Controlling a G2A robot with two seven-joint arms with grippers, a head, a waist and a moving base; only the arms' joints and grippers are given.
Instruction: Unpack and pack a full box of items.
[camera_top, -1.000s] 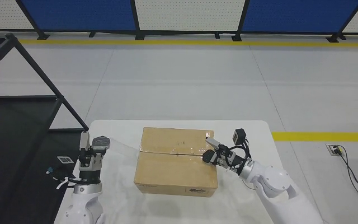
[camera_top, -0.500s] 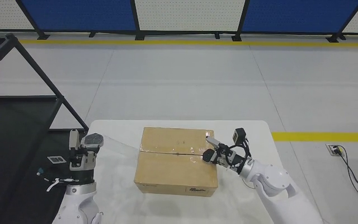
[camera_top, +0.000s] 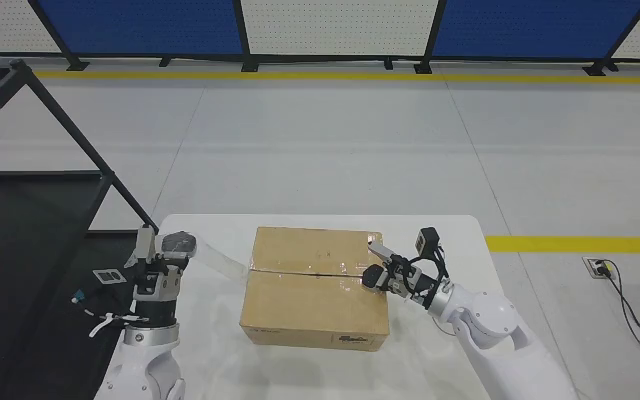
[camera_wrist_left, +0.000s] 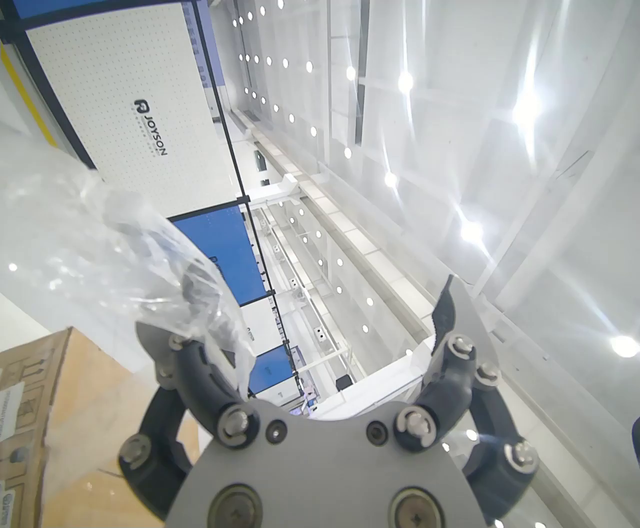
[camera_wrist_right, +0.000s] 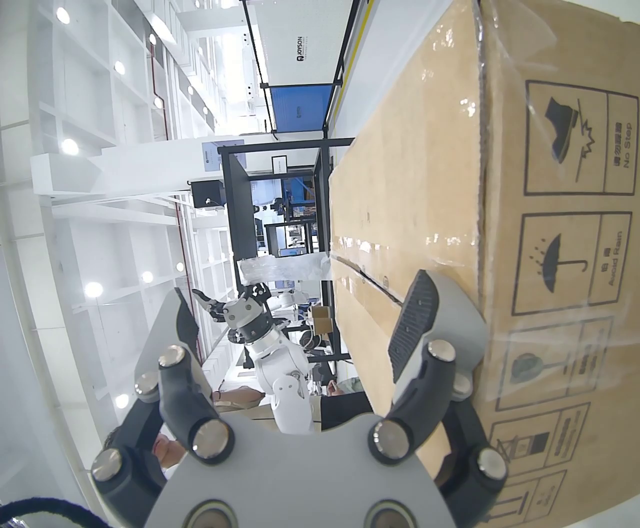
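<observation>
1. The box (camera_top: 315, 290) is seen in the middle of the table (camera_top: 440, 232), shut, with its long side running from one arm toward the other.
2. A clear tape strip (camera_top: 218, 264) is stretched from the left end of the box's top seam out to the left gripper (camera_top: 160, 262).
3. The left gripper's fingers are spread wide. The strip is stuck on one finger, not pinched.
4. The right gripper (camera_top: 375, 272) is held wide open at the box's right end, with one finger over the top edge by the seam. Nothing is held in it.
5. The box is nearer the right gripper, and the seam runs away from it to the left.
6. Since half a second ago, the left gripper has been brought a little nearer the box. The box and the right gripper have not been moved.
</observation>
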